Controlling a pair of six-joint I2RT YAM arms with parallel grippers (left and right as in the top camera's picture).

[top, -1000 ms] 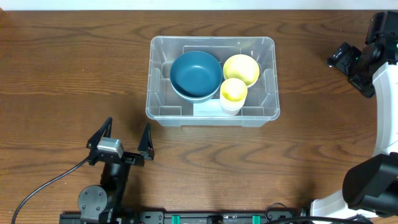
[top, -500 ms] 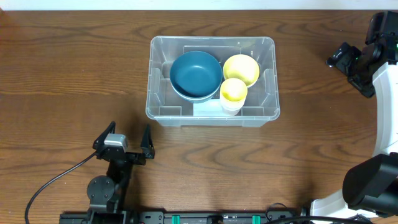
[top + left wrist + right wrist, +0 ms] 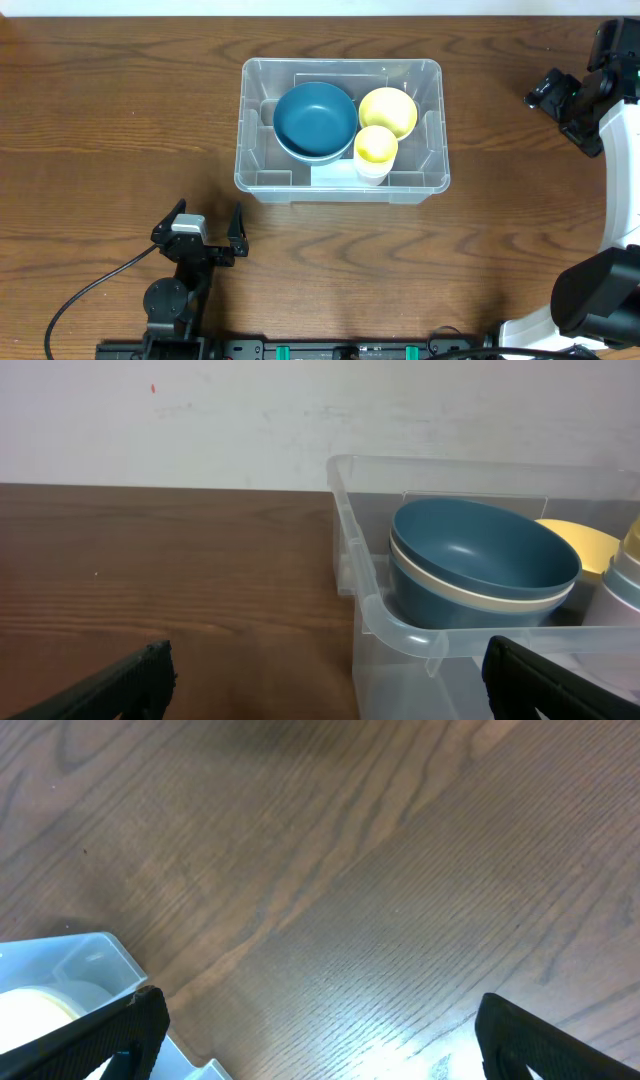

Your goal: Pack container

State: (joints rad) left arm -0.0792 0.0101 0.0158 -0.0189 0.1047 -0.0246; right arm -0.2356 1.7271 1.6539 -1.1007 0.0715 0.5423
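Where the dark, wood-grained table runs to its near left edge, the left gripper hangs well above bare wood, jaws spread and holding nothing, with a black cable trailing from its arm. The container stands at the table's centre, apart from both grippers. It holds a blue bowl on its left, a yellow bowl on its right and a yellow cup just in front of that. At far right the right gripper hangs above the table, jaws released and empty. A plain white wall backs the table.
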